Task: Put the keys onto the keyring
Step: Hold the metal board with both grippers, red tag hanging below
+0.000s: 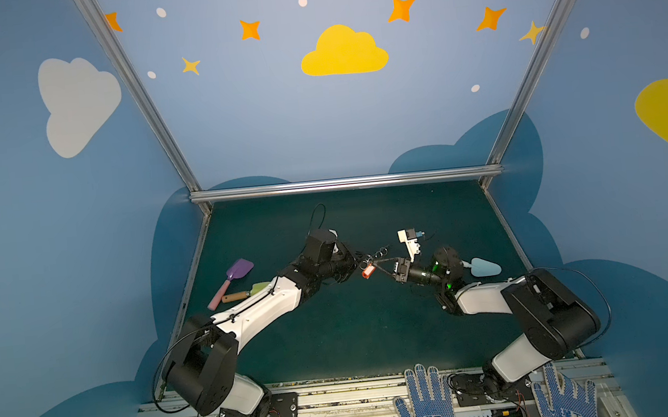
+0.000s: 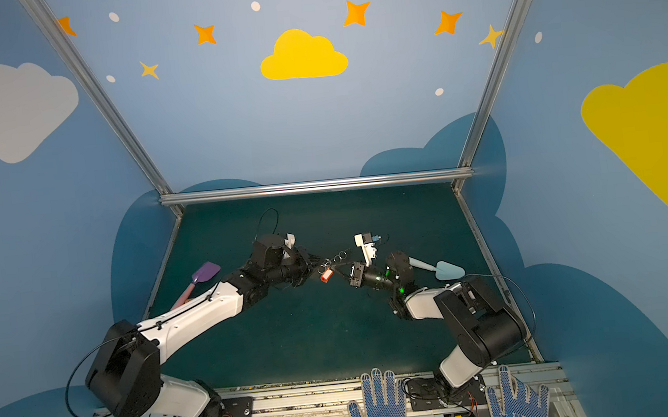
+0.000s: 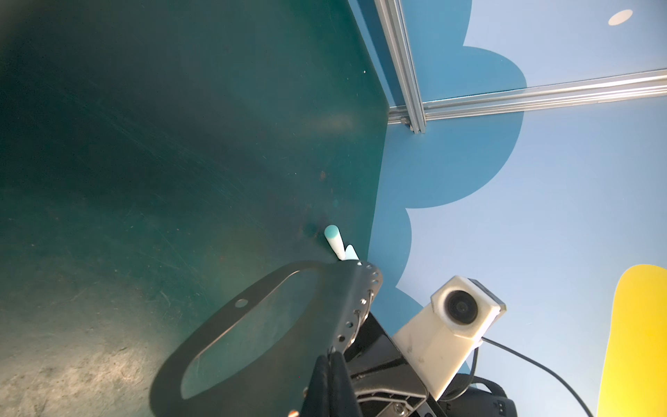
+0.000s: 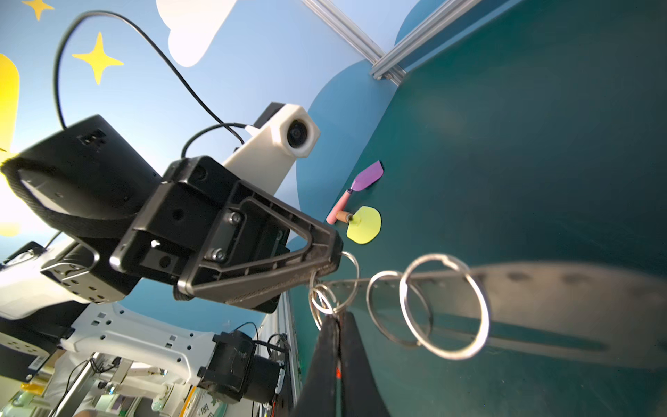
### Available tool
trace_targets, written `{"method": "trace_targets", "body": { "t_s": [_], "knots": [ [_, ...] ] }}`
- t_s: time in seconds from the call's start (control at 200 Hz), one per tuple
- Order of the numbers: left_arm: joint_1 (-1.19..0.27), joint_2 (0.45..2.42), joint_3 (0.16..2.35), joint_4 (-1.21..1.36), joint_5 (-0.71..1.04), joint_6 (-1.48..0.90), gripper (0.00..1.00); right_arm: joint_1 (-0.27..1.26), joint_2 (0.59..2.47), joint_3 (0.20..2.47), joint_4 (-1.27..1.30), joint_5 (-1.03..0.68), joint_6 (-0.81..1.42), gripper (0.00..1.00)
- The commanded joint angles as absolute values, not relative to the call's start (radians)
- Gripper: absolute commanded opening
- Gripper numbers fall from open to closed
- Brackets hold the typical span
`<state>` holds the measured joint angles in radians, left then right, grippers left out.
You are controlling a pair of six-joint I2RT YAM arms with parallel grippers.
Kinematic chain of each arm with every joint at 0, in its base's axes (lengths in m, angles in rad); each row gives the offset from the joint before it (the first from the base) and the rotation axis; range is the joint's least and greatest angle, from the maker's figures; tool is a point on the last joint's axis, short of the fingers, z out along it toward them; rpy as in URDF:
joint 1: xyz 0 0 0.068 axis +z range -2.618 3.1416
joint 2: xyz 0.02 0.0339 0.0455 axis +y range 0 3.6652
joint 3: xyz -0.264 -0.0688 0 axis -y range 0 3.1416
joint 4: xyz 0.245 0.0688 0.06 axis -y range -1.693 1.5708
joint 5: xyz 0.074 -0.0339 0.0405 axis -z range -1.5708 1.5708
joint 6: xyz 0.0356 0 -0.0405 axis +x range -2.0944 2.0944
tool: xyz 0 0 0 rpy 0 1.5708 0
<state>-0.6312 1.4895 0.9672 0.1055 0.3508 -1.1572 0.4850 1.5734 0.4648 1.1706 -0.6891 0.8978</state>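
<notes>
Left jaws seen pressed together on the scalloped edge of the keyring (image 3: 339, 296), which is held clear of the desk (image 1: 336, 334) between the two arms. Right jaws clamped on a small split ring of the keys (image 1: 369, 265); red-orange tag (image 1: 367, 272) hung just below. Larger rings (image 4: 438, 257) seen against the plate's edge; threading cannot be told. Purple shovel (image 1: 240, 268) noted well left, blue shovel (image 1: 486, 266) right
</notes>
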Motion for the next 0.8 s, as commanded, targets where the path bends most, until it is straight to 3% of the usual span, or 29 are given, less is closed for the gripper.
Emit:
{"method": "trace_targets", "body": {
  "t_s": [0.0,0.34,0.451,0.546,0.791],
  "knots": [
    [-0.632,1.469,0.966,0.087,0.342,-1.154,0.04,0.48,1.574,0.433,1.329,-0.612,0.919,0.0],
    [-0.63,1.463,0.968,0.106,0.329,-1.164,0.04,0.527,1.617,0.386,1.408,-0.526,0.928,0.02],
    [-0.629,1.46,0.968,0.105,0.328,-1.164,0.04,0.529,1.621,0.382,1.408,-0.519,0.933,0.21],
    [-0.629,1.457,0.965,0.103,0.321,-1.165,0.04,0.529,1.616,0.369,1.407,-0.508,0.928,0.28],
    [-0.621,1.453,0.965,0.097,0.326,-1.166,0.04,0.519,1.542,0.334,1.329,-0.513,0.888,0.3]
  ]
}}
